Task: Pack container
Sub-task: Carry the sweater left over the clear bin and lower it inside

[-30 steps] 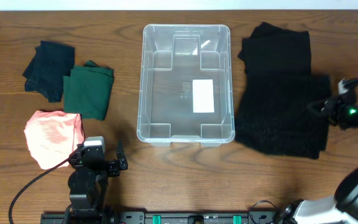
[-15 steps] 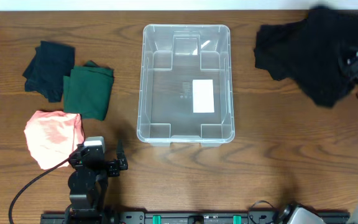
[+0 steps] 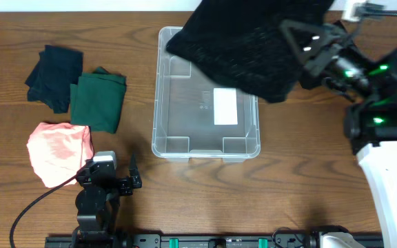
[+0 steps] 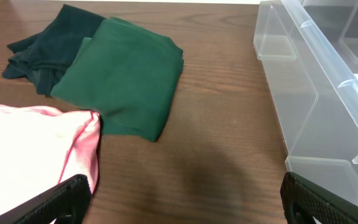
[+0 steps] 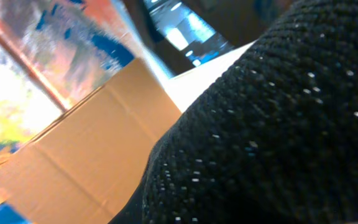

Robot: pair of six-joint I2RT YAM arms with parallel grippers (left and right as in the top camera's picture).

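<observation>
Right pincer (image 3: 298,40) clamped on a nubbly black knit cloth (image 3: 247,41) hanging over the clear, round-cornered plastic container (image 3: 158,117); left pincer (image 4: 185,199) gapes empty.

Bright even light from above, soft shadows on table (image 3: 309,193), glare on container (image 3: 158,96) wall, right wrist view overexposed and blurry upper left, black cloth (image 5: 278,124) dark.
</observation>
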